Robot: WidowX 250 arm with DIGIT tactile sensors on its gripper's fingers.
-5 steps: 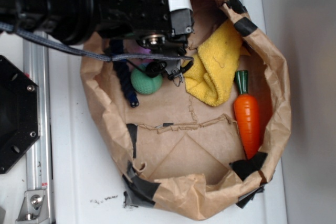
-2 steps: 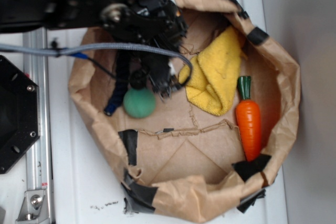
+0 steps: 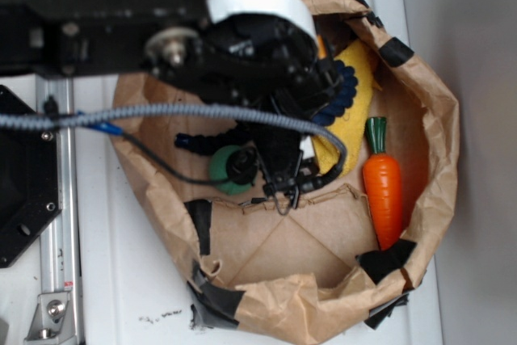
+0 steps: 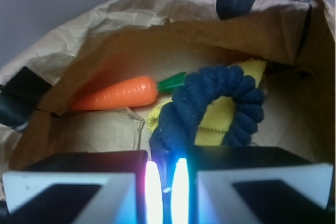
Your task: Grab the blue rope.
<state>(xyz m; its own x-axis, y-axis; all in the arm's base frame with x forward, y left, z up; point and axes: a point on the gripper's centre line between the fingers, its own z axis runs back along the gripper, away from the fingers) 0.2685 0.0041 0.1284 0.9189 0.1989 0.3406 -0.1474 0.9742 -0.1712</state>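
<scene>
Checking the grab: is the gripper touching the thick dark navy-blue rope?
Touching. In the wrist view, the rope runs down into the narrow slot between the gripper's two pads and arches up from them, pinched there.

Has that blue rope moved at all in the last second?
Yes. The blue rope now drapes rightward across the yellow cloth, closer to the carrot.

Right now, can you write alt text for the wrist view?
The pincer is shut on the blue rope, which arches up over a yellow cloth. Behind lies a carrot, inside a brown paper bag.
</scene>
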